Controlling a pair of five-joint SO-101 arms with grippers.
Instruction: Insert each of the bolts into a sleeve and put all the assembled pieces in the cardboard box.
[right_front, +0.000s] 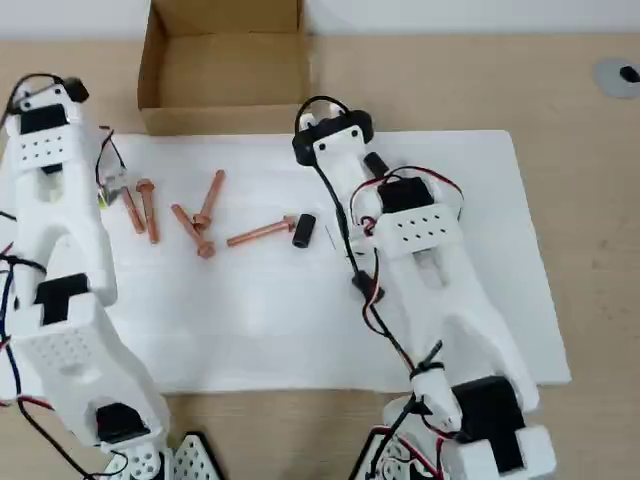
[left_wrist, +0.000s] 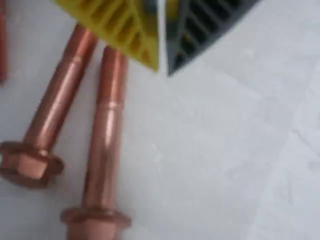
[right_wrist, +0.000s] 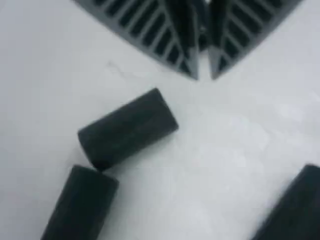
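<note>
Five copper bolts (right_front: 149, 212) lie loose on the white foam sheet (right_front: 250, 320) spread over the bench (right_front: 580, 180). All are outside the cardboard box (right_front: 225, 70), strung in a ragged row just in front of its front wall. One black sleeve (right_front: 303, 230) lies on the sheet below the box corner nearer the right arm, just beside the end of the nearest bolt; whether they touch I cannot tell. The left arm's fingers (left_wrist: 132, 35), one yellow and one dark, are closed tip to tip and grip nothing. They hang over the two bolts farthest from that same box corner, which lie side by side with their flanged heads pointing the same way, and the yellow tip overlaps one shaft. The right arm's fingers (right_wrist: 150, 30), both dark, are drawn together with only a sliver between the tips and are likewise empty. They hover low over the sheet near three black sleeves (right_wrist: 127, 127). Two of these lie end to side, touching or nearly so, and the third lies well apart from them.
</note>
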